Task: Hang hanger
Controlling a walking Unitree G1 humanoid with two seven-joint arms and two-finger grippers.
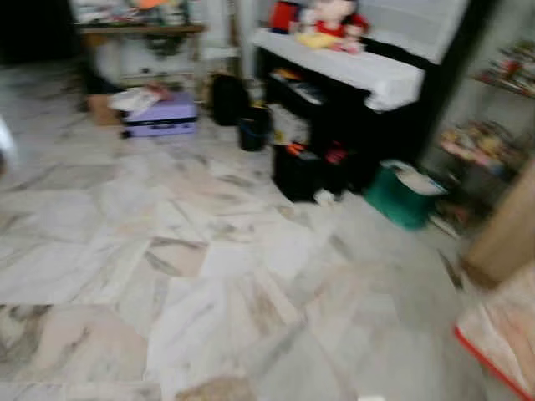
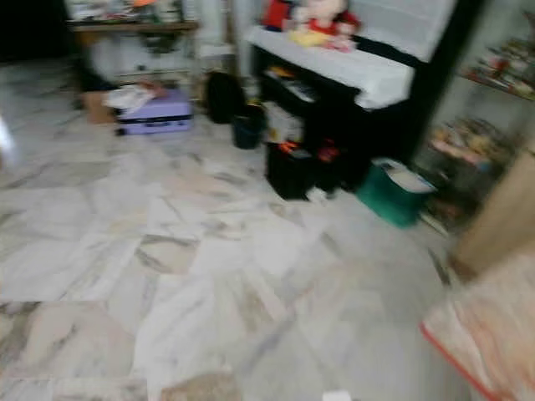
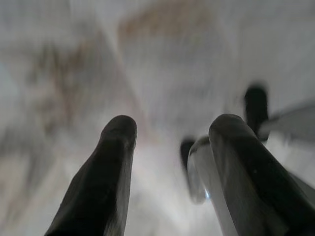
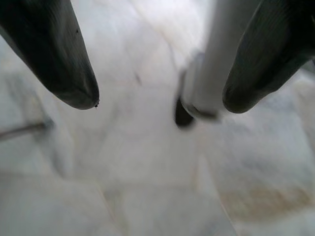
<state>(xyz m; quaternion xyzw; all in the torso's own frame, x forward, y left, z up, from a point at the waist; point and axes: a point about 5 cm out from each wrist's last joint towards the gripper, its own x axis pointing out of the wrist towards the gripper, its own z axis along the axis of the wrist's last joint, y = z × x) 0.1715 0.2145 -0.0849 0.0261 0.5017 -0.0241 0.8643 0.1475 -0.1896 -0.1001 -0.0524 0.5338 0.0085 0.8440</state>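
Left eye view and right eye view are both blurred, and a wide marble floor (image 1: pixel 192 267) is shown with clutter along its far side. A black piano (image 1: pixel 351 109) with a white cloth (image 1: pixel 351 71) draped over its top is seen at the back, with soft toys (image 1: pixel 322 21) resting on the cloth. A green bin (image 1: pixel 401 194) stands on the floor just beside the piano's right end, and a small black box (image 1: pixel 294 171) stands in front of the piano. A dark bucket (image 1: pixel 253 127) and a black bag (image 1: pixel 226 98) are placed to the piano's left. Further left a purple case (image 1: pixel 160 114) lies on the floor, with a pale bundle on it. A red-edged raised surface (image 1: pixel 501 334) is seen at the lower right, and shelves (image 1: pixel 493 109) of blurred items stand along the right wall.

The left wrist view adds the left gripper (image 3: pixel 170 132), held above the marble with its two black fingers set apart and nothing between them; beside one finger a pale rounded part is seen, too blurred to name. The right wrist view gives the right gripper (image 4: pixel 160 98), also spread wide over the floor with nothing held; a pale tube with a dark end lies close against one finger. The hanger cannot be made out among the blurred clutter.
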